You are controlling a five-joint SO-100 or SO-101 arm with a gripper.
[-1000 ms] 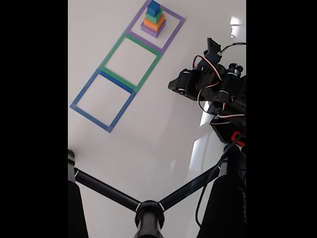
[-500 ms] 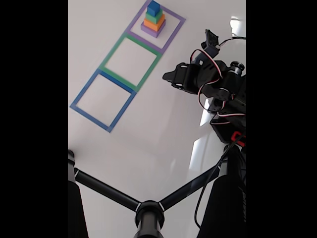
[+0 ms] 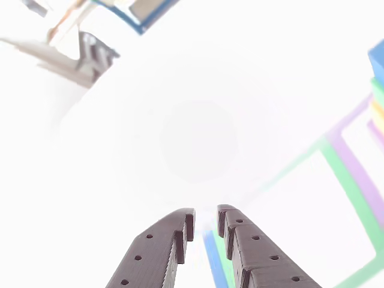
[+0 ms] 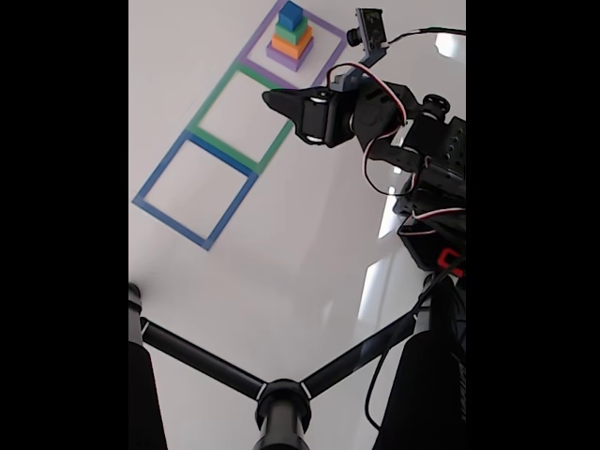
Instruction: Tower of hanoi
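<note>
The tower of hanoi (image 4: 292, 36) stands stacked at the top of the fixed view, inside a purple taped square: blue block on top, then green, orange and purple. Its blue, green and orange edges (image 3: 378, 78) show at the right border of the other view. My black gripper (image 4: 269, 97) hovers over the white table, just below and slightly left of the tower, apart from it. From the bottom of the other view the gripper (image 3: 205, 221) shows two dark fingers with a narrow gap and nothing between them.
Three taped square outlines run in a diagonal row: purple (image 4: 330, 58), green (image 4: 212, 97), blue (image 4: 156, 176). Black tripod legs (image 4: 281, 386) cross the near part of the table. The arm's base and cables (image 4: 431, 187) fill the right side.
The arm has swung up and to the left, carrying the gripper from the right of the table to a spot beside the green square, close to the tower.
</note>
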